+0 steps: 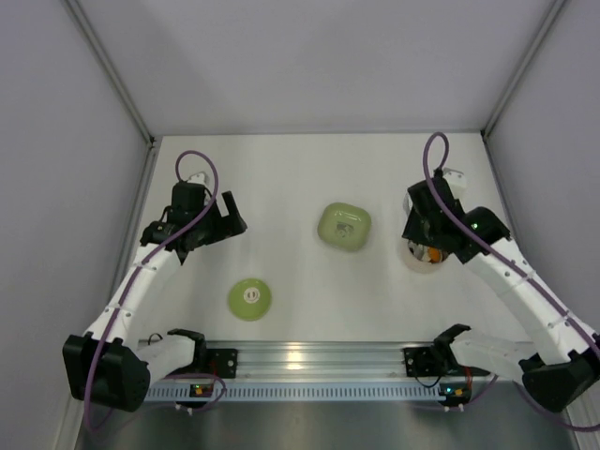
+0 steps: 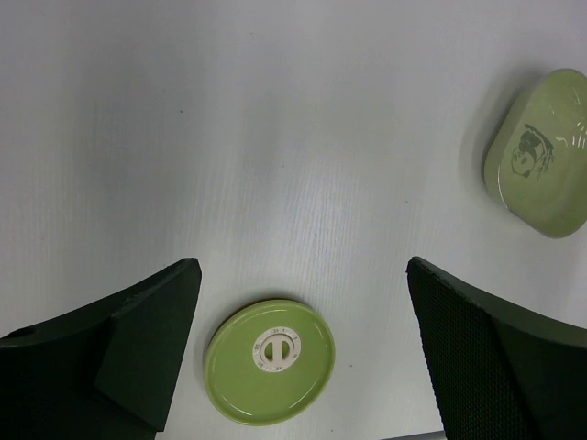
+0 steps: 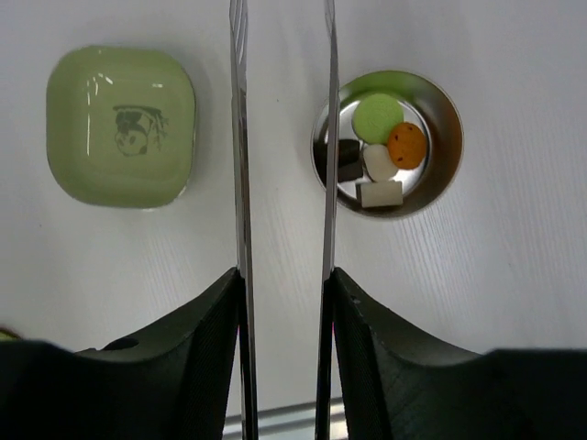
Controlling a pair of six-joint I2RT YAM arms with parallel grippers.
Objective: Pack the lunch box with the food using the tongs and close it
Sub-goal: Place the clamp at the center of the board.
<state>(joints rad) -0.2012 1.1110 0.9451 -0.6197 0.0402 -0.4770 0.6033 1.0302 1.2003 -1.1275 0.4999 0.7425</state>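
Right wrist view: the right gripper (image 3: 284, 280) pinches the tongs (image 3: 240, 183), whose two silver arms run out of frame with their tips cut off. The open lunch box (image 3: 456, 137) sits just right of the tongs, food (image 3: 406, 144) inside. The left gripper (image 2: 301, 275) hangs spread wide above the lid (image 2: 271, 359); a green dish (image 2: 541, 156) is cropped at the edge.

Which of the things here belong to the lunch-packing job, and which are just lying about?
Part of the job:
- lunch box, open
- food inside it
- lid, off on the table
- tongs, held by the right gripper

Lying about:
- empty green dish
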